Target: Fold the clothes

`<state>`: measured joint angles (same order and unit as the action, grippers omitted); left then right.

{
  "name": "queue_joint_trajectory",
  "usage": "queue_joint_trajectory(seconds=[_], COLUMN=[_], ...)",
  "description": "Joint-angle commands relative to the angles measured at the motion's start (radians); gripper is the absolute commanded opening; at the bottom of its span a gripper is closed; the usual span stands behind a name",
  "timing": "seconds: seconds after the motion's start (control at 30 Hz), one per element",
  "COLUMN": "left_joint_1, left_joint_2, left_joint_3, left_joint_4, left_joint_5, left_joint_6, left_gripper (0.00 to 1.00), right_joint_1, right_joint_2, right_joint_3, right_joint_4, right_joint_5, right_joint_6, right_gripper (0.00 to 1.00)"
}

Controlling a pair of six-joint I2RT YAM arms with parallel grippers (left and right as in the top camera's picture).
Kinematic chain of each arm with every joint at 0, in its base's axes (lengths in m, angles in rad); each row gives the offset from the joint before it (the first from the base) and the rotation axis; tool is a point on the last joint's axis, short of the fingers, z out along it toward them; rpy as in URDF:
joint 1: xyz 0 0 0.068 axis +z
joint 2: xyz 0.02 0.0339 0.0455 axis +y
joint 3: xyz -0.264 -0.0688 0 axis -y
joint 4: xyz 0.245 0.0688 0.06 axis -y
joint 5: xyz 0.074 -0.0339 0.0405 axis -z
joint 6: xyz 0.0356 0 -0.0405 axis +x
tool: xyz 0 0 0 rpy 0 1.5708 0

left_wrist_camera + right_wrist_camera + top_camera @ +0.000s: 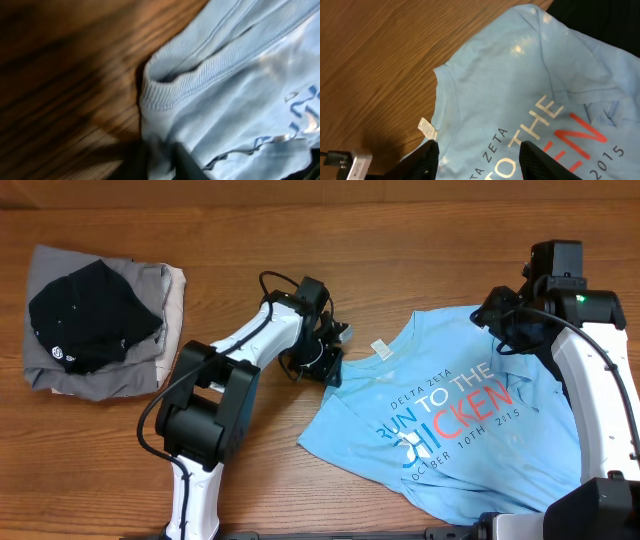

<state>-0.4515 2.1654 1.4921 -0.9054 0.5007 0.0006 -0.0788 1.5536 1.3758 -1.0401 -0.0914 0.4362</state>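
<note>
A light-blue T-shirt [450,420] printed in white, blue and red lies crumpled on the wooden table at the right. My left gripper [328,352] sits at the shirt's left edge. In the left wrist view it [161,162] is shut on a fold of the blue fabric [240,90] just below a ribbed hem. My right gripper [508,330] hovers over the shirt's upper right part. In the right wrist view it [481,160] is open above the lettering, with nothing between its fingers [425,162]. A white label [428,129] sticks out at the collar.
A pile of folded clothes [95,315] lies at the far left, a black garment on top of grey and beige ones. Bare wooden table [260,240] runs between the pile and the shirt. The left arm's base [228,533] stands at the front.
</note>
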Motion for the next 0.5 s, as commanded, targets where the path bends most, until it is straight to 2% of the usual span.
queue_joint_trajectory(seconds=[0.0, 0.13, 0.27, 0.37, 0.47], left_joint_1=[-0.006, 0.010, 0.072, 0.143, 0.214], left_joint_2=[0.028, 0.028, 0.028, 0.028, 0.028], left_joint_3=[-0.002, 0.007, 0.050, 0.089, 0.106], left_joint_4=[-0.013, -0.057, -0.170, -0.238, -0.249], left_joint_5=[-0.010, -0.012, -0.095, -0.151, -0.142], left_joint_6=[0.008, 0.023, 0.023, 0.023, 0.023], left_gripper=[0.04, 0.04, 0.04, 0.04, 0.04], right_joint_1=[-0.002, -0.002, -0.006, -0.030, -0.076], right_joint_2=[0.003, 0.003, 0.008, 0.027, 0.063], right_joint_3=[0.033, 0.033, 0.032, 0.017, -0.014], right_joint_4=[0.005, 0.005, 0.006, 0.027, 0.074], right_joint_5=[0.047, 0.081, 0.141, 0.206, 0.207], right_joint_6=[-0.006, -0.006, -0.005, 0.000, 0.008], right_gripper=[0.56, 0.59, 0.58, 0.40, 0.26])
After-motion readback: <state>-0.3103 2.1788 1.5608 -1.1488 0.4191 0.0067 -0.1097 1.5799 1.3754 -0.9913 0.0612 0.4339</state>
